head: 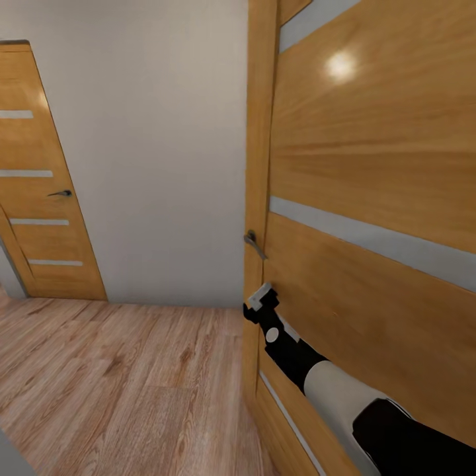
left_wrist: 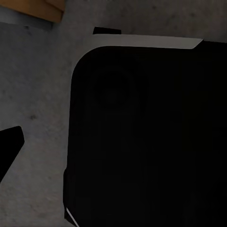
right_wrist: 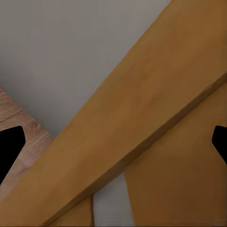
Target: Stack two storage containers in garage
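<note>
Head view: the right arm reaches toward a wooden door (head: 370, 198) at the robot's right, its end effector (head: 259, 299) just below the door's lever handle (head: 254, 243). A second door (head: 39, 192) stands across the light plank floor (head: 125, 383). Right wrist view: fingertips (right_wrist: 9, 146) spread wide, gripping nothing, facing the door's edge. The left end effector's opening cannot be told. No storage container is in sight; the step is judged transit, and next the robot goes on past the open door.

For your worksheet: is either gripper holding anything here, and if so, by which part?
Nothing: the right gripper is open before the wooden door; the left gripper's hold cannot be told.
</note>
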Available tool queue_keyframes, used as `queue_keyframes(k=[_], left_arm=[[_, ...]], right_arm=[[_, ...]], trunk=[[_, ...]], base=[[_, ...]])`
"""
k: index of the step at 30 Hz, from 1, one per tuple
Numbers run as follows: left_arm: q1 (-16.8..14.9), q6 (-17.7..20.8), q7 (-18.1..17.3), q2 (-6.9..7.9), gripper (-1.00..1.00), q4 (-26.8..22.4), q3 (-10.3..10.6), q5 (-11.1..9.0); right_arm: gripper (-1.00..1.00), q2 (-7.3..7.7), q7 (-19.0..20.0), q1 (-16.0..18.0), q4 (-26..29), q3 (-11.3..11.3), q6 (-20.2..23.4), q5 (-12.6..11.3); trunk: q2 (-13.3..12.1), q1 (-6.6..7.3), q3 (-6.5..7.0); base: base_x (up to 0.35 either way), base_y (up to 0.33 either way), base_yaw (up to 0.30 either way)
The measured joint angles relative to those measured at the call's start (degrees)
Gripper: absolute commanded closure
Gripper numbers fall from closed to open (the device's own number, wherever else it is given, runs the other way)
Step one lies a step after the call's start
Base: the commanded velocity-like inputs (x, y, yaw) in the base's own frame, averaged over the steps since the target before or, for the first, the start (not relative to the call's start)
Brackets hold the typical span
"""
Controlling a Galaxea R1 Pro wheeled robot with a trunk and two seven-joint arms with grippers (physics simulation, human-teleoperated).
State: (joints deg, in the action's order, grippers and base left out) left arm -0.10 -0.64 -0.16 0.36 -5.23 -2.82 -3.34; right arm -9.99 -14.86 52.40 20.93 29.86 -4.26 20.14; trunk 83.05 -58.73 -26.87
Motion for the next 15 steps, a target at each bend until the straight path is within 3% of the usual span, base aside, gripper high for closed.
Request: queue_keyframes(k=[7, 10, 15], left_arm=[[0.0, 0.0, 0.0, 0.00, -1.00, 0.0, 0.0, 0.0], [0.0, 0.0, 0.0, 0.00, -1.00, 0.0, 0.0, 0.0], [0.0, 0.0, 0.0, 0.00, -1.00, 0.0, 0.0, 0.0]], right_arm=[[-1.00, 0.00, -0.9, 0.0, -0.7, 0.0, -0.4, 0.2], [-1.00, 0.01, -3.6, 0.0, -0.9, -0.6, -0.2, -0.1], [-1.00, 0.01, -4.0, 0.0, -0.8, -0.8, -0.3, 0.0]], trunk=[[0.0, 0.00, 0.00], [0.0, 0.00, 0.00], [0.0, 0.00, 0.00]], base=[[0.000, 0.000, 0.000], [0.000, 0.000, 0.188], [0.000, 0.000, 0.158]])
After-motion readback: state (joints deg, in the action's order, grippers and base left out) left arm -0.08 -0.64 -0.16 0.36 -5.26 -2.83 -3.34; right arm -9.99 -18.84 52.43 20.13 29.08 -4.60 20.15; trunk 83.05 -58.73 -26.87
